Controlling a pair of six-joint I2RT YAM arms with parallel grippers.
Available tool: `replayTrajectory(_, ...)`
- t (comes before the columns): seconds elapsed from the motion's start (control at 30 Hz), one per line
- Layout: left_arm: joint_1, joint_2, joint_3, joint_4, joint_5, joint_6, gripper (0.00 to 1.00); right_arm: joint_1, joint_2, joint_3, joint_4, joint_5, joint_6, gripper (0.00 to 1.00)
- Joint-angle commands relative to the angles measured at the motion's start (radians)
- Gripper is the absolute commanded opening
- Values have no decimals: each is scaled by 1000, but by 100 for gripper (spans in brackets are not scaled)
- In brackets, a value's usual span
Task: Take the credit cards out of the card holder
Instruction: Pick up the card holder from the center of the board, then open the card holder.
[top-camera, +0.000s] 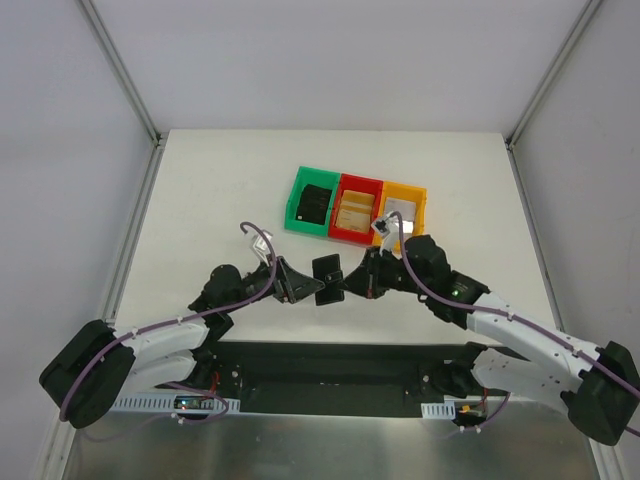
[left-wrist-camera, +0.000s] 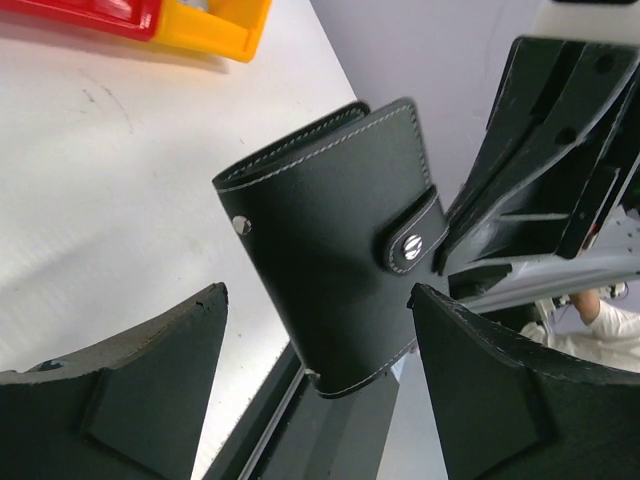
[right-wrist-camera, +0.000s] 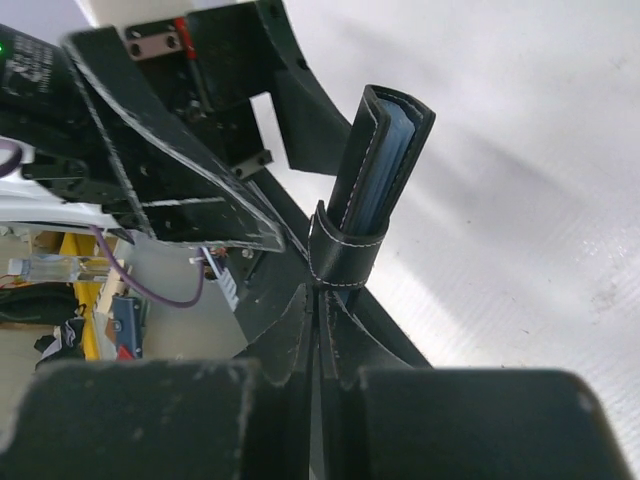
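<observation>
1. Top external view is showing the card holder (top-camera: 327, 270) hanging between the two arms, over the middle of the worktop (top-camera: 200, 200) and toward its near edge. As far as I can judge, it is being held clear of the surface.
2. The right gripper (right-wrist-camera: 320, 300) is clenching the card holder, with its thin fingers pinching the edge where the strap wraps round. The right wrist view is looking at the holder edge-on, with the grey-blue lining peeking out of the fold.
3. The left gripper (left-wrist-camera: 318, 295) is standing released. Its two pads are gaping wide to either side of the holder's broad black face and are not touching it.
4. The closure tab (left-wrist-camera: 410, 240) is lying flat across that face with its metal snap seated, so the holder is reading as still fastened shut.
5. Three bins are sitting side by side toward the far edge, a little right of centre: a green bin (top-camera: 293, 207), a red bin (top-camera: 358, 180) and a yellow bin (top-camera: 405, 188). Each is holding something, but I cannot tell what.
6. No card is showing outside the holder, so the task itself is looking hardly begun. Only the lift and the two-arm presentation are done.
7. What is remaining, in my judgement, is popping the snap, folding the holder open and drawing each card out of its pocket.
</observation>
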Motion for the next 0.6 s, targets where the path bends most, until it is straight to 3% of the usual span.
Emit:
replayTrajectory(0.0,10,-3,15,105,79,30,73,-4,-42,70,-3,-54,-8,0)
replayTrajectory(0.33,10,29,19,321,148,-40,71,-4,-55,63,29,-98,-3,0)
replayTrajectory(0.57,20,83,16,481,189,-117,57,-17,-71,49,31,-100,-3,0)
